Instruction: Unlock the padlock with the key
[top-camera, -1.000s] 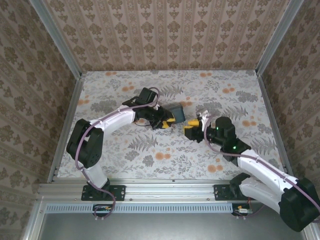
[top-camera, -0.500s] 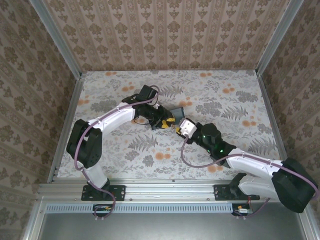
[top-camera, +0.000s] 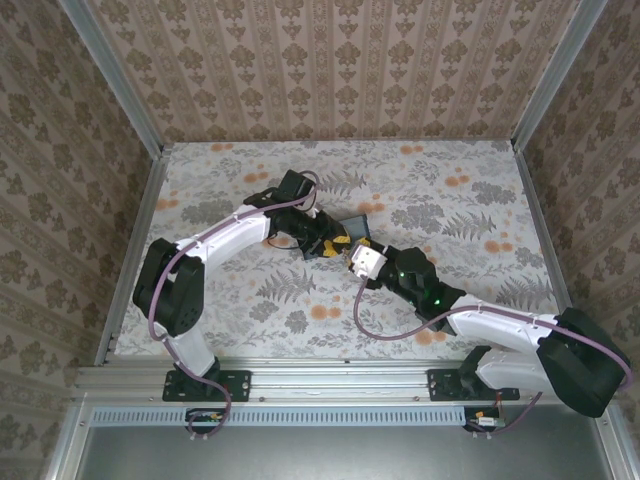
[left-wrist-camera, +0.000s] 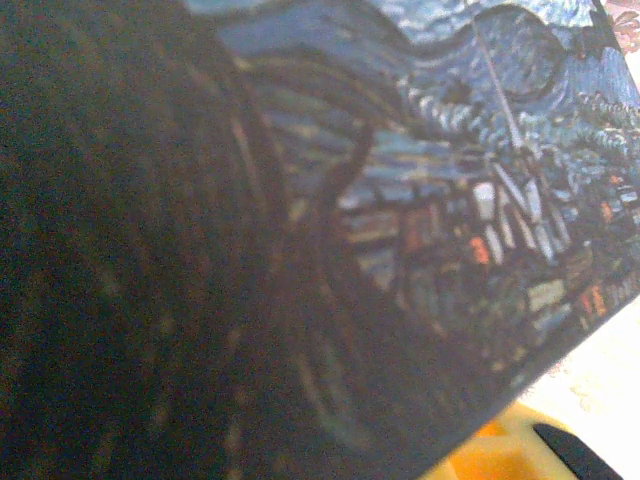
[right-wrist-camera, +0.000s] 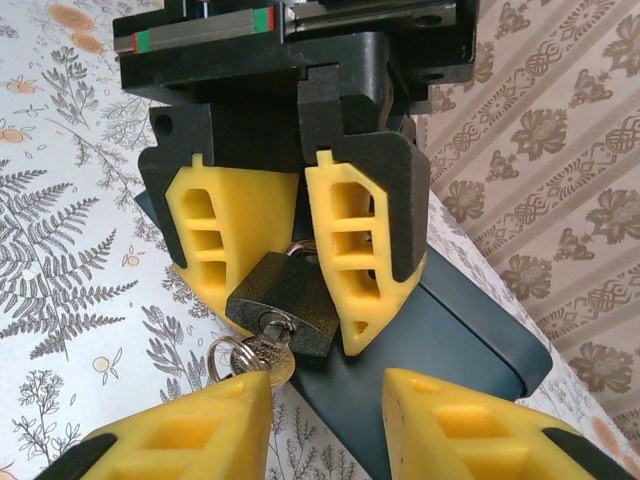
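Note:
The small dark brass padlock (right-wrist-camera: 283, 298) is pinched between the yellow fingers (right-wrist-camera: 238, 228) of my left gripper (top-camera: 332, 243), which is shut on it well above the table. The key (right-wrist-camera: 266, 352) sits in the keyhole, its ring (right-wrist-camera: 224, 353) hanging to the left. My right gripper (right-wrist-camera: 328, 395) faces the lock from close by with its jaws apart. The key's bow lies right at the tip of its left finger (right-wrist-camera: 190, 430), not between the two. In the left wrist view the starry blue box (left-wrist-camera: 420, 200) hides that gripper's jaws.
The dark blue box (right-wrist-camera: 440, 345) is up off the floral table (top-camera: 300, 310), directly behind and under the padlock. Both arms meet at mid-table (top-camera: 350, 250). Wallpapered walls (top-camera: 330, 70) and metal rails (top-camera: 135, 260) enclose the table.
My right gripper has turned and moved slightly left until it is up against the padlock, and its jaws have narrowed. The left arm has barely shifted and keeps its hold.

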